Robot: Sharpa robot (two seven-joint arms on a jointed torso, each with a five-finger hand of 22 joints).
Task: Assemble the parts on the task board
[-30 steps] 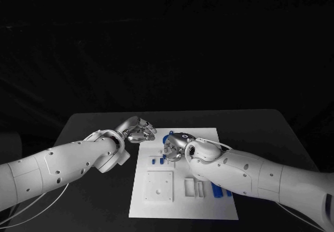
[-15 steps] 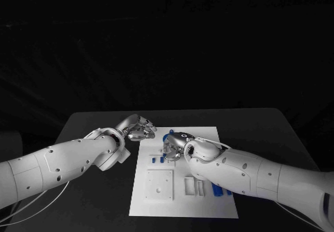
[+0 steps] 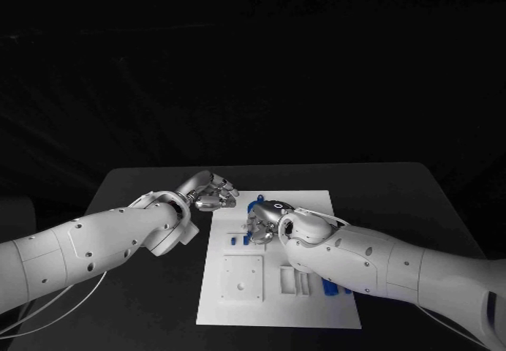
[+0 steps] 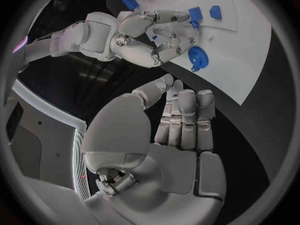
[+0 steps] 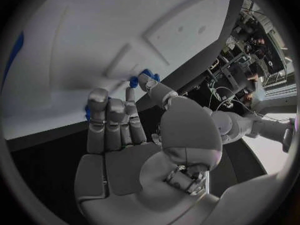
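Head view puts the right hand (image 3: 262, 223) low over the board (image 3: 276, 311), near its far end, fingers curled down among the small blue parts (image 3: 238, 239) there. From the left wrist, that same hand (image 4: 159, 35) has its fingertips at a small blue block, beside a blue ring-shaped part (image 4: 196, 58) lying on the board's white surface; whether the block is truly pinched or only touched I cannot tell. The left hand (image 3: 211, 193) hangs just off the board's far left corner, over the black table (image 3: 137, 183); its own wrist view shows the fingers (image 4: 185, 120) straight and side by side with nothing in them, so it is free. More blue parts lie by the board's near right edge (image 3: 333, 290), and white recessed fixtures (image 3: 241, 280) sit on its near half. The step looks like handling the small blue block. To do it well, I would close the fingertips evenly on opposite sides of the block, lift it straight off the board so the neighbouring parts are not dragged, and keep the left hand clear off the board's edge until a second grip is needed.
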